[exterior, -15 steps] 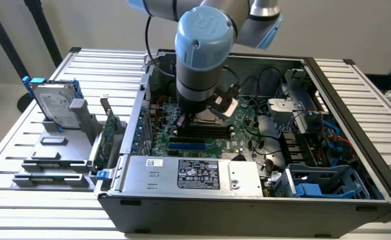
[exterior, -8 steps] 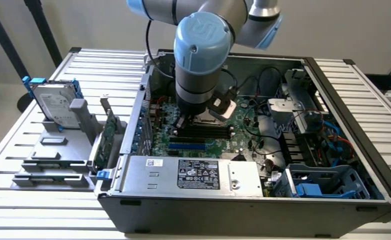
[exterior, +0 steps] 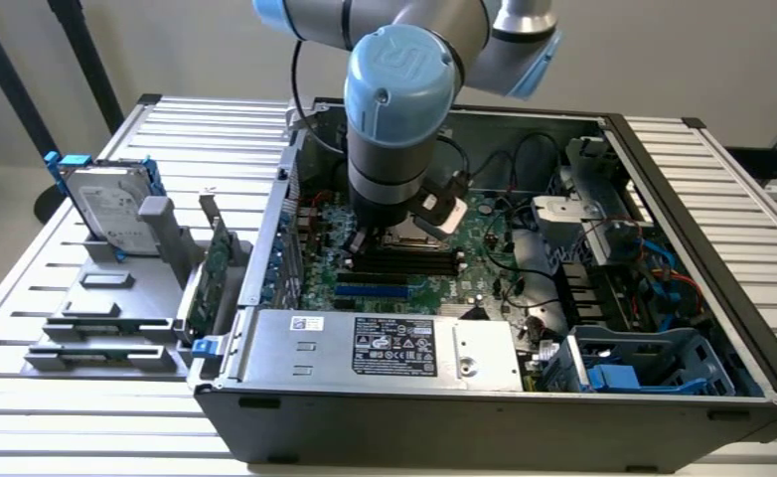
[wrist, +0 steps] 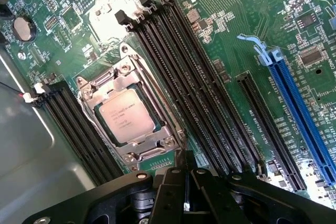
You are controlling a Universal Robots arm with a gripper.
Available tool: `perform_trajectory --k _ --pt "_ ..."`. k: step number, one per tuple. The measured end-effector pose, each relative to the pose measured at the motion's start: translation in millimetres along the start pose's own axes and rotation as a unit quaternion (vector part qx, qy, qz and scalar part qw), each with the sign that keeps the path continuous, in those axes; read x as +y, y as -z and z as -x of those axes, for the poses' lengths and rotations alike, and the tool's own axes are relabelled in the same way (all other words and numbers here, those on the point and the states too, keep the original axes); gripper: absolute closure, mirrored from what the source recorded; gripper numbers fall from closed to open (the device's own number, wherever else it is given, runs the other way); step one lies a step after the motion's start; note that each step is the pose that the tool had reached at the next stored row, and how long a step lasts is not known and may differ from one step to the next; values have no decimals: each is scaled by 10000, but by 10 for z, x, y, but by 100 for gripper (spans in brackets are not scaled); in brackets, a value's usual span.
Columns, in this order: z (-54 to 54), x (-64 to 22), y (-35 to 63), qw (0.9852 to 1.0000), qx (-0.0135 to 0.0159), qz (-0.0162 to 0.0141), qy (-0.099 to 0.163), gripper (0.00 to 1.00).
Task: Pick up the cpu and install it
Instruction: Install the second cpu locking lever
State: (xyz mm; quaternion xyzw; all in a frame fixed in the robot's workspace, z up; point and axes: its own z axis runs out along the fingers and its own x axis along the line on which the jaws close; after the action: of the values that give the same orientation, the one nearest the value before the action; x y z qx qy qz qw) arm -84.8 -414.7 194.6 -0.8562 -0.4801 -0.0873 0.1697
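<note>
We're looking at the cpu (wrist: 127, 120) and it's sitting flat in the socket frame (wrist: 128, 119) on the green motherboard (wrist: 220, 51), silver top facing up with faint print across it. The metal frame wraps around all four edges of the chip, and we can't tell whether the frame is latched down. Black memory slots (wrist: 194, 93) run alongside the socket on one side, and a second shorter set of black slots (wrist: 79, 129) lines the other side.

Now the gripper (wrist: 185, 179): we see its black fingers pressed together, closed on nothing, their tip just beside the socket's edge and clear of the chip. So the cpu lies free of the hand, close by it, not held.

Further out on the board we pick up a long blue expansion slot (wrist: 299, 108) and a round coin battery (wrist: 22, 28).

From the exterior view, the arm (exterior: 395, 109) reaches straight down into the open computer case (exterior: 495, 407), over the middle of the board. To the exterior view's left of the case, a silver hard drive (exterior: 107, 214) with blue rails stands in a grey holder (exterior: 123, 308) on the slatted table (exterior: 44, 258)
</note>
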Motion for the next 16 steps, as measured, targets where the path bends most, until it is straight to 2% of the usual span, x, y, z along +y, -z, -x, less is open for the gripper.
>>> perform_trajectory --k 8,13,15,16 --pt "7 3 -21 10000 -37 33 2 89" --pt "10 4 -34 10000 -50 49 5 89" --pt "11 0 -36 10000 -68 62 4 89" --pt "12 -2 -34 9999 -91 76 4 89"
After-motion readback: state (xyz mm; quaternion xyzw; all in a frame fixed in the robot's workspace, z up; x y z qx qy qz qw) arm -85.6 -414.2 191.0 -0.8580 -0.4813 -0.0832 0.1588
